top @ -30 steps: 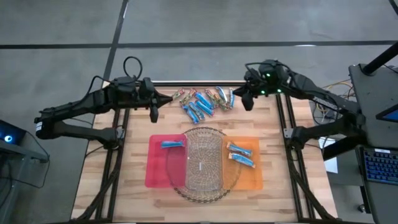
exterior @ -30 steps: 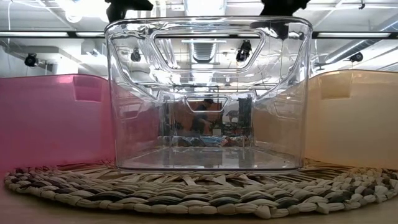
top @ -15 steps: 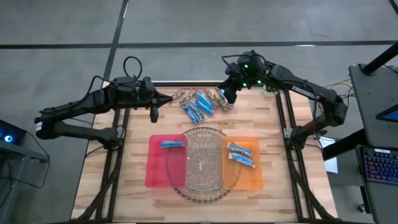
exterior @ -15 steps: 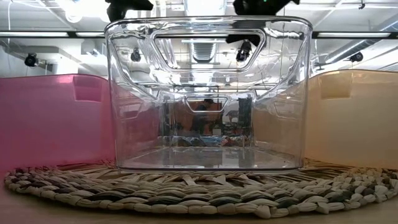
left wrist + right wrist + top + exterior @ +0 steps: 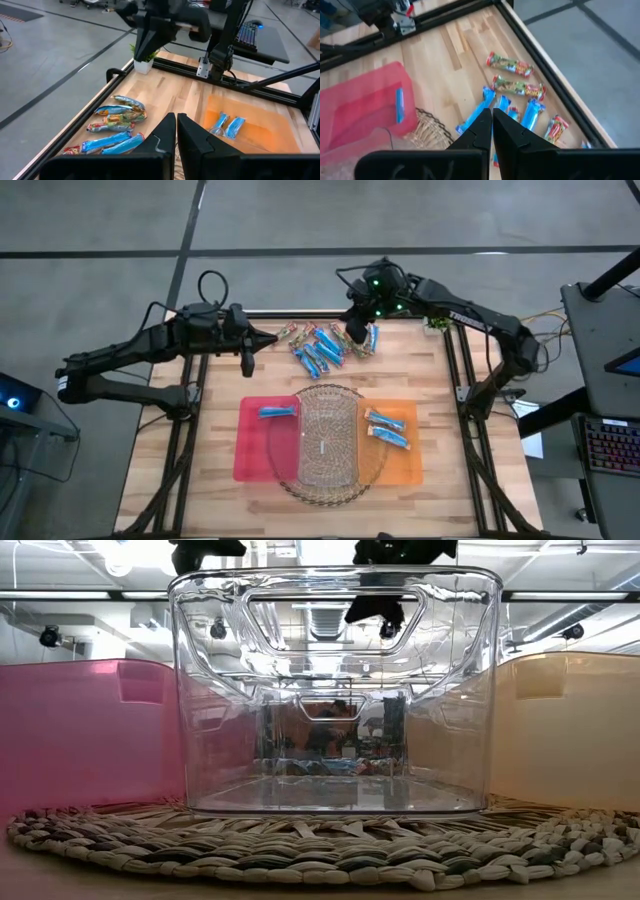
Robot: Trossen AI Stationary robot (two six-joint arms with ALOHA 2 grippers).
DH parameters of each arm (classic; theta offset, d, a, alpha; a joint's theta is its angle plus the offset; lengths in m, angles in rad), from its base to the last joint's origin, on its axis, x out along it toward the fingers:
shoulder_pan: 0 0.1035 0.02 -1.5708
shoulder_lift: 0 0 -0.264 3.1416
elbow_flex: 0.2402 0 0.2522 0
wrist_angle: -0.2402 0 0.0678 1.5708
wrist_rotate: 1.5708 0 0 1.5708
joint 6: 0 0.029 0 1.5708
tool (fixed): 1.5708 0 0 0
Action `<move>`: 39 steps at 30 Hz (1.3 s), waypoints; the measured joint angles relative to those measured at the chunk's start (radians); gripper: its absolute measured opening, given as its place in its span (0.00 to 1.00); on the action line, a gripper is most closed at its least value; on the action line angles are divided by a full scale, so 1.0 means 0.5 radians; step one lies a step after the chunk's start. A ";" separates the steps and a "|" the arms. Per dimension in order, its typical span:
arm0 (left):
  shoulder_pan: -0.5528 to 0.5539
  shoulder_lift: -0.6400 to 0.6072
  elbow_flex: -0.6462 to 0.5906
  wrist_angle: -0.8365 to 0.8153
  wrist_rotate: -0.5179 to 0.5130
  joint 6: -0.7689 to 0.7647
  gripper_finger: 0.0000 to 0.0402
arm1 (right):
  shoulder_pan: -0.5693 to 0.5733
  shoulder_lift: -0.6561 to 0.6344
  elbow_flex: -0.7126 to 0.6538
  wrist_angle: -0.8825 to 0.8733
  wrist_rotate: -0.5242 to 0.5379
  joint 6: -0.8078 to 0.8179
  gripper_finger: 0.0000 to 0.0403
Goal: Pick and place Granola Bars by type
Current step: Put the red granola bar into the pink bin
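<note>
A loose pile of granola bars (image 5: pixel 325 345), bright blue ones and tan ones with red and green, lies flat on the wooden table by its far edge; the same pile (image 5: pixel 517 107) shows in the right wrist view. My right gripper (image 5: pixel 353 335) hangs shut above the pile's right part, slanting down, touching nothing. My left gripper (image 5: pixel 268 337) waits shut in the air just left of the pile. One blue bar (image 5: pixel 278 412) lies in the pink bin (image 5: pixel 250 460). Two blue bars (image 5: pixel 386 430) lie in the orange bin (image 5: pixel 405 465).
A clear bin (image 5: pixel 328 442) stands on a round woven mat (image 5: pixel 285 480) between the pink and orange bins. A small green potted plant (image 5: pixel 432 323) sits at the far right corner. Black frame rails (image 5: pixel 455 380) run along the table's sides.
My right gripper has travelled from the table's far right corner toward the left along the far edge, coming over the pile of bars, and has stayed shut. The bars have not moved.
</note>
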 joint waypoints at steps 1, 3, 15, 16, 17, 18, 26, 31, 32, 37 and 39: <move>0.001 0.000 0.000 0.000 0.000 0.000 0.00 | 0.000 0.011 0.000 -0.013 -0.002 -0.007 0.02; 0.000 0.000 0.000 0.000 0.000 0.000 0.00 | 0.000 0.034 -0.002 -0.033 -0.004 -0.016 0.02; 0.000 -0.001 0.000 0.003 0.000 -0.005 0.00 | 0.030 0.318 -0.007 -0.068 -0.061 -0.112 0.02; 0.000 -0.001 0.000 0.003 -0.001 -0.005 0.00 | 0.030 0.339 -0.007 -0.072 -0.063 -0.110 0.02; 0.000 -0.001 0.000 0.003 0.000 -0.005 0.00 | 0.031 0.361 -0.008 -0.080 -0.063 -0.104 0.02; 0.000 -0.001 0.000 0.003 0.000 -0.006 0.00 | 0.031 0.380 -0.008 -0.081 -0.067 -0.103 0.02; 0.000 -0.001 0.000 0.005 0.000 -0.008 0.00 | 0.031 0.490 -0.010 -0.110 -0.067 -0.133 0.02; 0.000 -0.001 0.000 0.005 -0.001 -0.008 0.00 | 0.031 0.532 -0.010 -0.111 -0.067 -0.176 0.02; 0.000 -0.001 0.000 0.005 -0.001 -0.008 0.00 | 0.031 0.541 -0.010 -0.115 -0.067 -0.178 0.02; 0.000 -0.001 0.000 0.005 -0.001 -0.013 0.00 | 0.031 0.602 -0.010 -0.115 -0.067 -0.178 0.02; 0.000 -0.001 0.000 0.005 -0.001 -0.014 0.00 | 0.032 0.621 -0.010 -0.124 -0.069 -0.172 0.02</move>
